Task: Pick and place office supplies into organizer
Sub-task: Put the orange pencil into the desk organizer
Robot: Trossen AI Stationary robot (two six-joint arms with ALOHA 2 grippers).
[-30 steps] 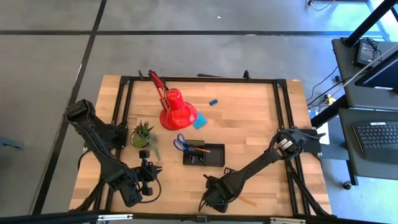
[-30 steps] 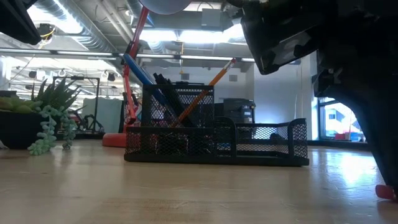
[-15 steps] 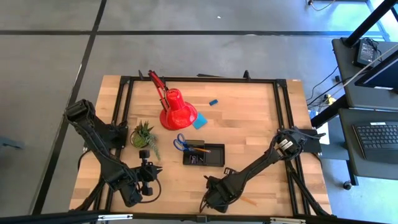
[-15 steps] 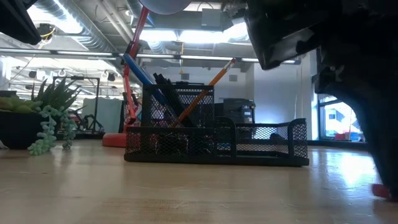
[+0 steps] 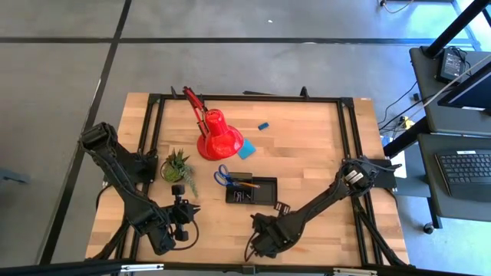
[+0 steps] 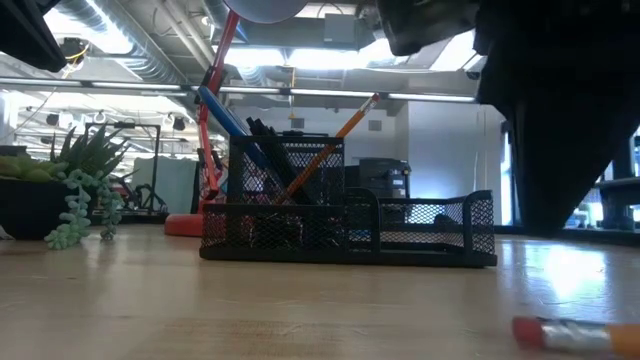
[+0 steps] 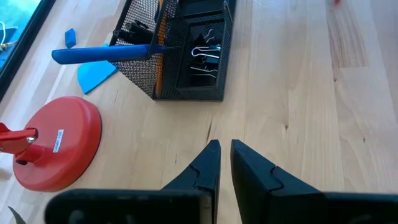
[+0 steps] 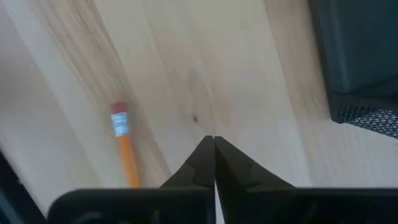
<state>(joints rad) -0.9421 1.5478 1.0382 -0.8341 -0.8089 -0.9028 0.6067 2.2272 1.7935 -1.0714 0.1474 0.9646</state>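
A butcher-block table (image 5: 307, 161) framed in black rails stands on a grey floor, with a red desk lamp (image 5: 217, 134) and a small potted plant (image 5: 176, 166) toward its left side. The black mesh organizer (image 5: 251, 191) sits near the middle and is already partly filled: blue-handled scissors (image 7: 102, 53), an orange pencil (image 6: 325, 155) and dark pens stand in its tall cup, and binder clips (image 7: 203, 57) lie in a low compartment. Still out on the wood are a light-blue note pad (image 5: 246, 151) beside the lamp base, a small blue eraser (image 5: 263, 125) farther back, and a loose orange pencil (image 8: 126, 153) near the front edge (only its pink eraser end shows in the low view). The right gripper (image 8: 214, 158) hovers beside that pencil with jaws pressed together on nothing, so it has not been picked up. The left gripper (image 7: 224, 163) waits at the front left, jaws nearly together and empty. By my reckoning, roughly half the job remains.
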